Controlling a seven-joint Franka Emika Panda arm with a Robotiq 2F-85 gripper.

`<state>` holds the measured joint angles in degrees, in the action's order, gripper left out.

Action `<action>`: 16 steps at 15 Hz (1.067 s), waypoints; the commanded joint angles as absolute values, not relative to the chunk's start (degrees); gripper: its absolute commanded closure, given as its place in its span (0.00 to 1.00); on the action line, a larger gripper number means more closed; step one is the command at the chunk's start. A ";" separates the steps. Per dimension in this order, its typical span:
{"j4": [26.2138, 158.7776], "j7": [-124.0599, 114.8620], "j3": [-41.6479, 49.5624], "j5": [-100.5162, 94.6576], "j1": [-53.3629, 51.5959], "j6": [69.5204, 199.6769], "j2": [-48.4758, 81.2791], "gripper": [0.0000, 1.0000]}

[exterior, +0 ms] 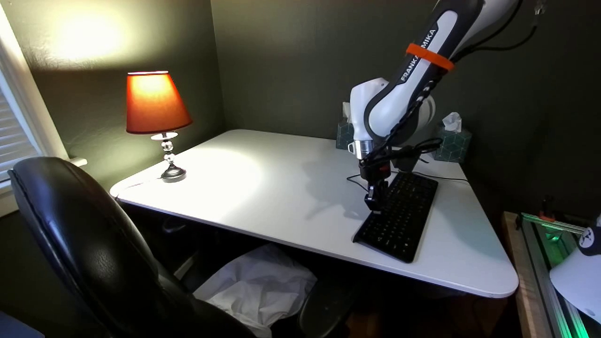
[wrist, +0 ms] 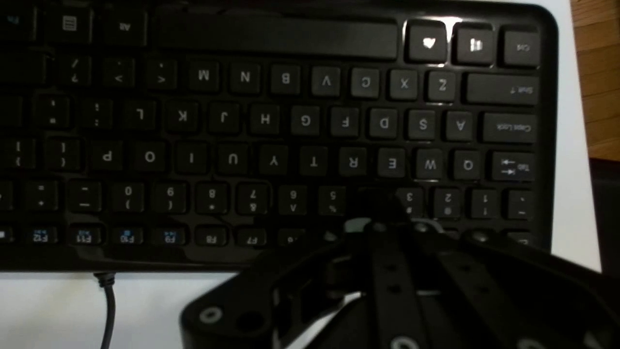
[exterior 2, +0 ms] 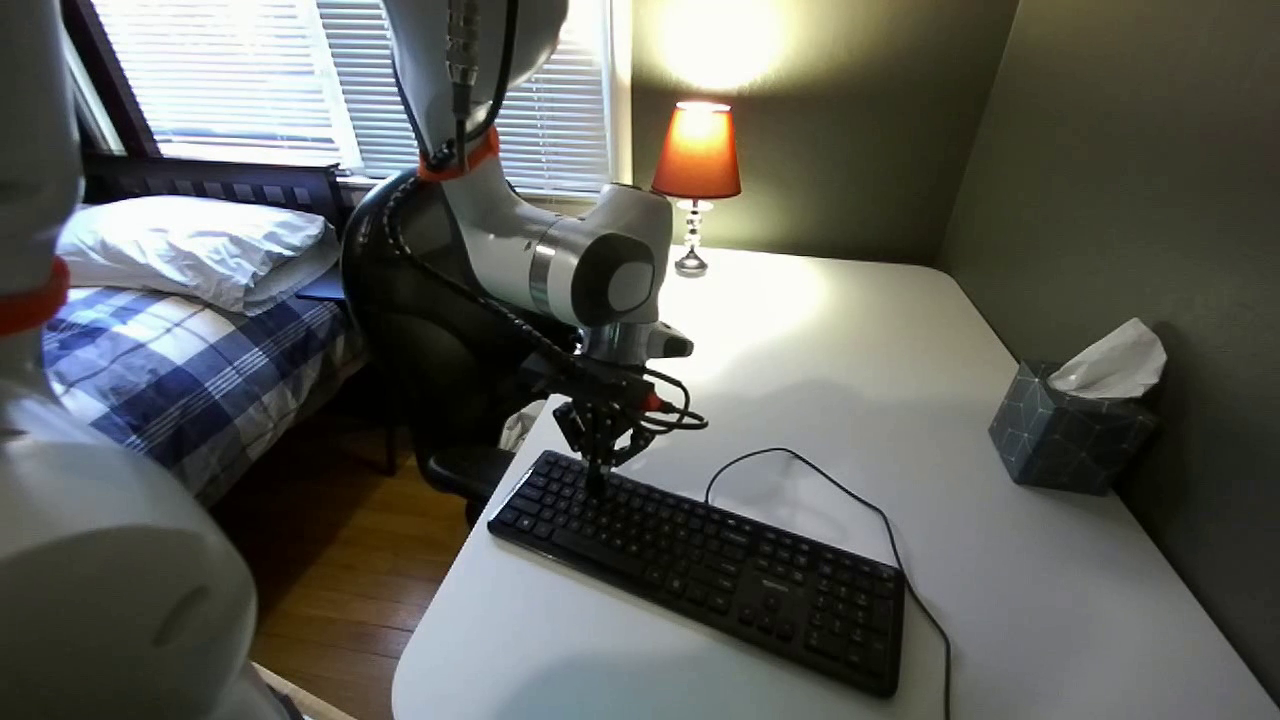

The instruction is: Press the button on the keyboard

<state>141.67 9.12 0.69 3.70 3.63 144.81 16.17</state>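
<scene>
- The keyboard (exterior 2: 690, 560) lies flat on the white desk (exterior 2: 850, 340), near the desk's edge; the wrist view cuts off its number-pad end, and in both exterior views the gripper covers part of it.
- The gripper (exterior 2: 597, 484) points down over the number row. Its jaws appear drawn together, with nothing seen between them; black against black leaves the tips poorly outlined.
- In the wrist view the tips mask the spot between the 5 key (wrist: 333, 200) and the 3 key (wrist: 410, 198); whether they touch or press anything cannot be told.
- Part of the function row (wrist: 210, 236) is hidden by the gripper's body.
- The cable (wrist: 110, 305) leaves the keyboard's back edge and passes out at the wrist view's lower border.
- The arm (exterior: 413, 84) is cut off at the top of both exterior views.
- In an exterior view a tissue box (exterior: 344, 135) is partly concealed by the arm; a further tissue box (exterior: 453, 146) shows more fully.
- The lit lamp (exterior: 157, 105) shows whole; the office chair (exterior: 70, 234) is cut off by the lower border.
</scene>
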 commanded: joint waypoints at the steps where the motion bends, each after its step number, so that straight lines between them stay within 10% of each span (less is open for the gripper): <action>1: 142.34 9.68 0.57 3.51 4.12 144.81 14.85 1.00; 10: 143.13 9.68 0.65 3.47 4.02 144.78 12.53 1.00; 11: 143.20 10.02 0.57 3.63 4.10 144.49 12.18 0.74; 16: 143.89 9.21 0.80 3.63 3.94 144.38 10.51 0.46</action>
<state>141.94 9.14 0.77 3.61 3.73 144.82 12.98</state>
